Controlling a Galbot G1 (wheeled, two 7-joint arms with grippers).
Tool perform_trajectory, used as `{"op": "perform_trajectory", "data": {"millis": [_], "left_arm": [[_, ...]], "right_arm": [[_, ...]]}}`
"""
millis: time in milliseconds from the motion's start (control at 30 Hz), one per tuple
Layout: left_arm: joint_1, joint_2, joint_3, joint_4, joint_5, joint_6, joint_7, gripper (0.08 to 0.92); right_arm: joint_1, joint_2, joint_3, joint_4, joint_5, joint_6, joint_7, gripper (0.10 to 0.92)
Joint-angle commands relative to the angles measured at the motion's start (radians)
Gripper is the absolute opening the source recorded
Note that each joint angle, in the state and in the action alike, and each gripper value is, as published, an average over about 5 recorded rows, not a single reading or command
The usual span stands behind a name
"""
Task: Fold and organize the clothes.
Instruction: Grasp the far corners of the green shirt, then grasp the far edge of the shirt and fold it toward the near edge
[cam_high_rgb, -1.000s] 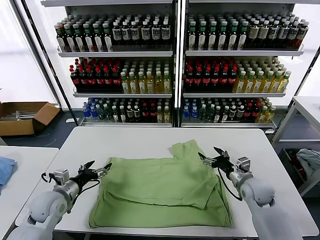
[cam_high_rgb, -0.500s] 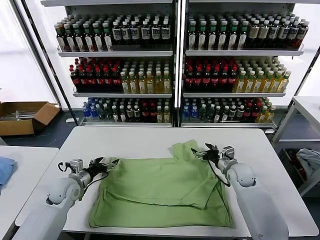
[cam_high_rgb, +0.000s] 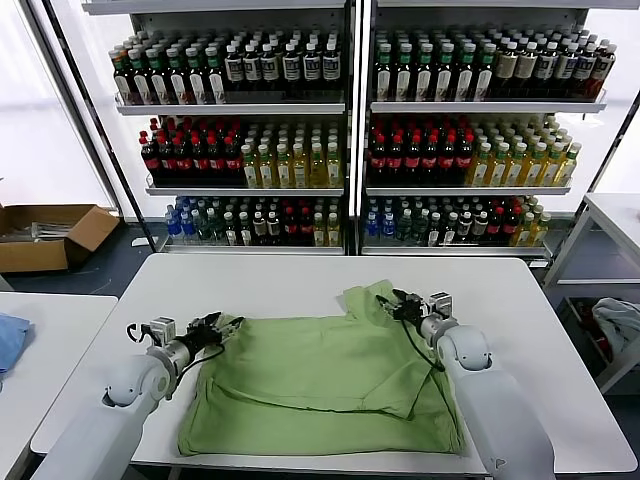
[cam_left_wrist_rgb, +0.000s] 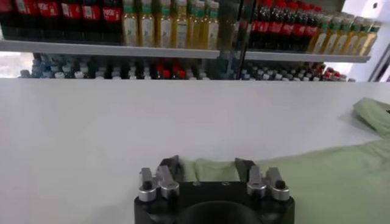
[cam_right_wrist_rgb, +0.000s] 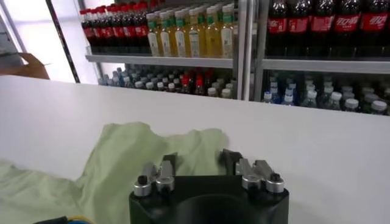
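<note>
The light green polo shirt (cam_high_rgb: 320, 375) lies partly folded on the white table (cam_high_rgb: 270, 280), with one sleeve sticking out at its far right. My left gripper (cam_high_rgb: 222, 325) is low at the shirt's far left corner. In the left wrist view (cam_left_wrist_rgb: 207, 167) it is open, with the green fabric edge (cam_left_wrist_rgb: 210, 172) between the jaws. My right gripper (cam_high_rgb: 392, 303) is at the far right sleeve. In the right wrist view (cam_right_wrist_rgb: 198, 159) it is open, with the sleeve fabric (cam_right_wrist_rgb: 146, 152) between the jaws. Collar, buttons and logo are hidden.
Shelves of bottles (cam_high_rgb: 345, 150) stand behind the table. A cardboard box (cam_high_rgb: 50, 232) sits on the floor at far left. A blue cloth (cam_high_rgb: 8, 335) lies on the left side table. A grey-blue bundle (cam_high_rgb: 620, 322) is at right, beside another white table (cam_high_rgb: 615, 215).
Both grippers have moved away from me and inward. The left now reaches the shirt's far left corner and the right the far sleeve. The shirt has not visibly moved.
</note>
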Motion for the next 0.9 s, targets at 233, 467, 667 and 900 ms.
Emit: {"op": "perform_trajectory", "data": {"millis": [233, 467, 667, 900], "left_arm": [[-0.022, 0.012, 0.004, -0.002, 0.005, 0.000, 0.019, 0.351], [-0.016, 0.016, -0.013, -0.047, 0.007, 0.002, 0.011, 0.147], [0.028, 0.022, -0.054, -0.132, 0.008, 0.001, 0.001, 0.089], [0.187, 0.031, -0.167, -0.346, 0.011, 0.007, -0.017, 0.089]], "right_arm": [[-0.015, 0.004, 0.009, 0.090, 0.059, -0.013, 0.033, 0.170], [-0.088, -0.013, 0.036, 0.247, 0.155, -0.031, 0.074, 0.107], [-0.184, -0.038, 0.080, 0.405, 0.191, -0.034, 0.090, 0.107], [-0.375, -0.084, 0.173, 0.602, 0.242, -0.029, 0.111, 0.107]]}}
